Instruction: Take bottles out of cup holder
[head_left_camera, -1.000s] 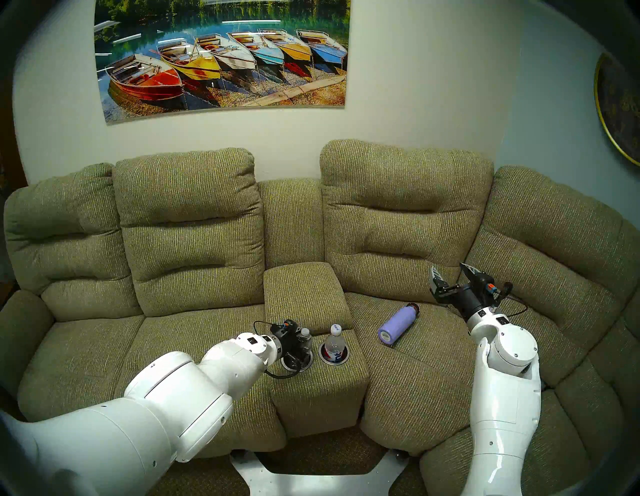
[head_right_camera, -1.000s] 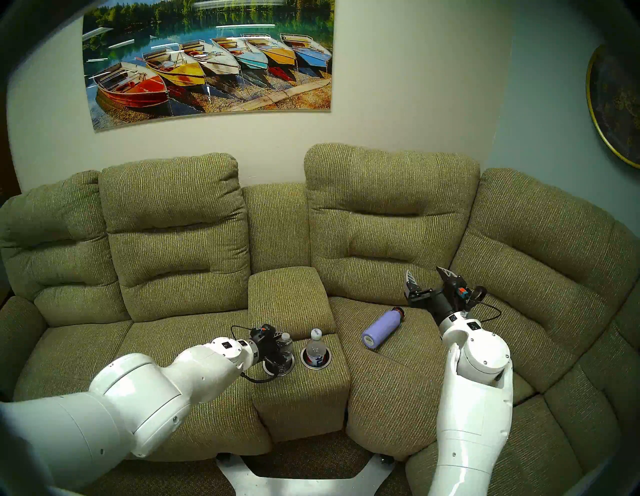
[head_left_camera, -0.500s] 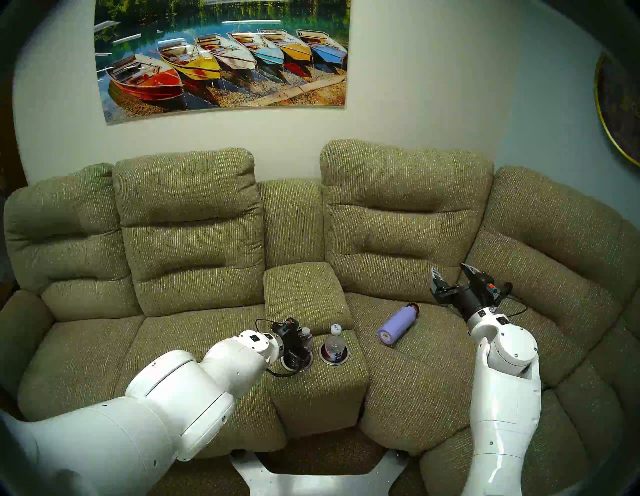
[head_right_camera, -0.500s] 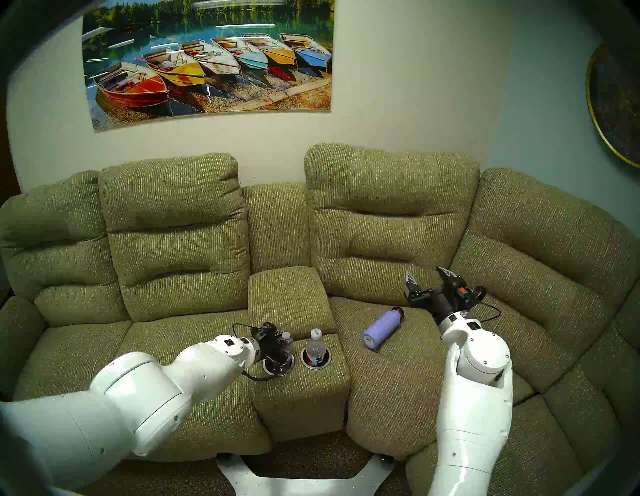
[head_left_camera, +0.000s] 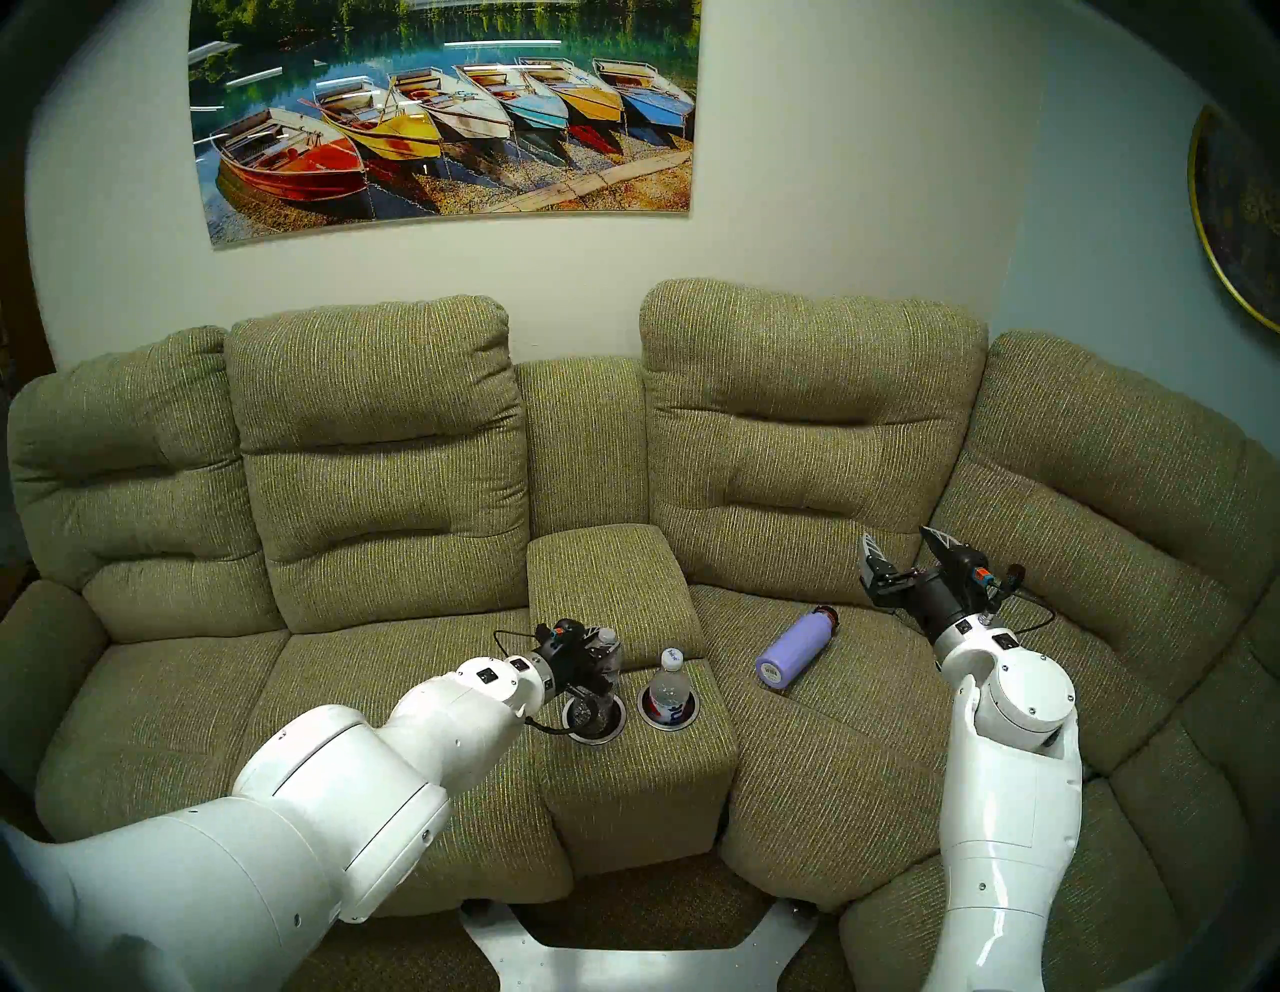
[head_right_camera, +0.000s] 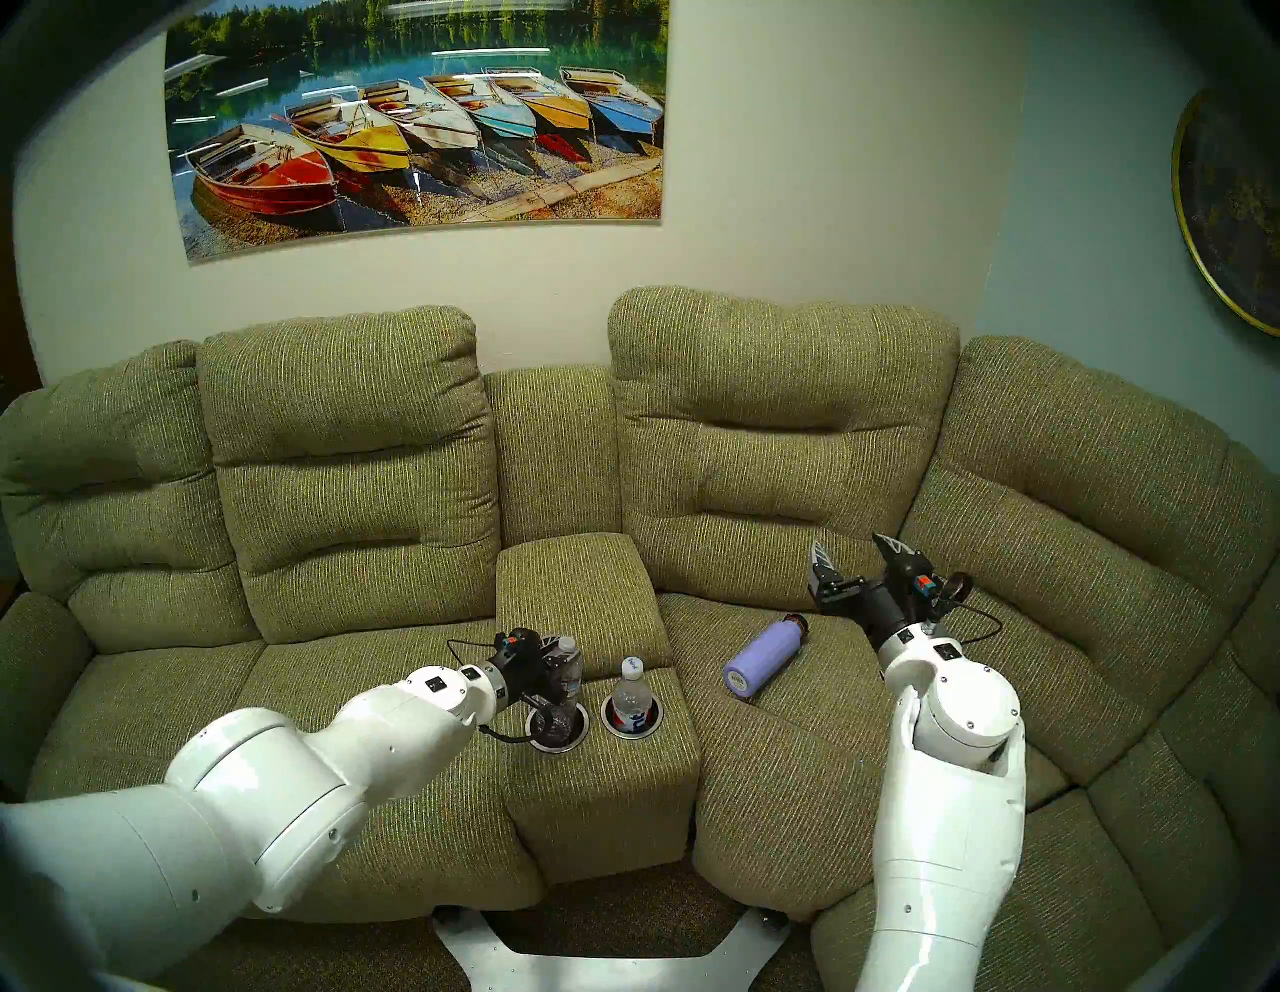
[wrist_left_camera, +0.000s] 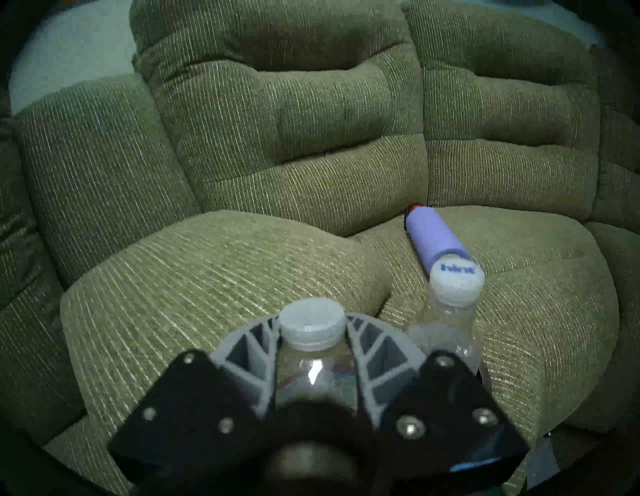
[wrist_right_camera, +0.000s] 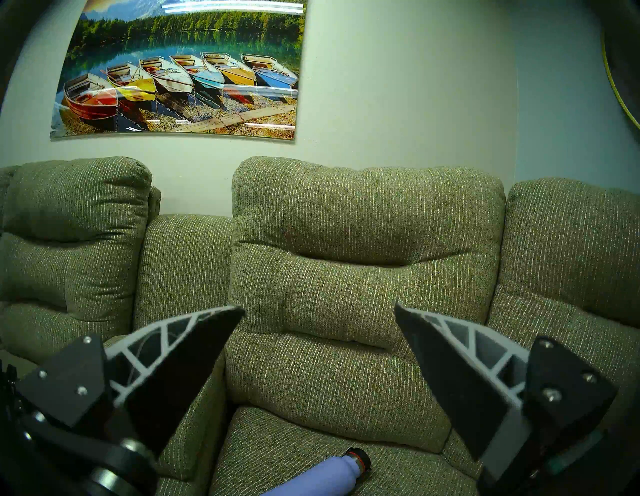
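My left gripper (head_left_camera: 606, 665) is shut on a small clear bottle with a white cap (head_left_camera: 607, 635). It holds the bottle upright and raised over the left well (head_left_camera: 596, 738) of the cup holder in the sofa console. The bottle's base is near the rim, and I cannot tell if it is clear of the well. In the left wrist view the fingers (wrist_left_camera: 375, 350) clamp this bottle (wrist_left_camera: 313, 374) below its cap. The second bottle (head_left_camera: 669, 686), with a red-white-blue label, stands in the right well (head_left_camera: 668, 725). My right gripper (head_left_camera: 898, 544) is open and empty above the right seat.
A lavender metal flask (head_left_camera: 796, 644) lies on its side on the seat right of the console, below my right gripper. The padded console lid (head_left_camera: 606, 582) rises behind the wells. Sofa backrests stand close behind. The left seat cushion (head_left_camera: 208, 706) lies under my left arm.
My left gripper has risen and drawn slightly back to the left, lifting the clear bottle up in the left well. The right arm and the second bottle have not moved.
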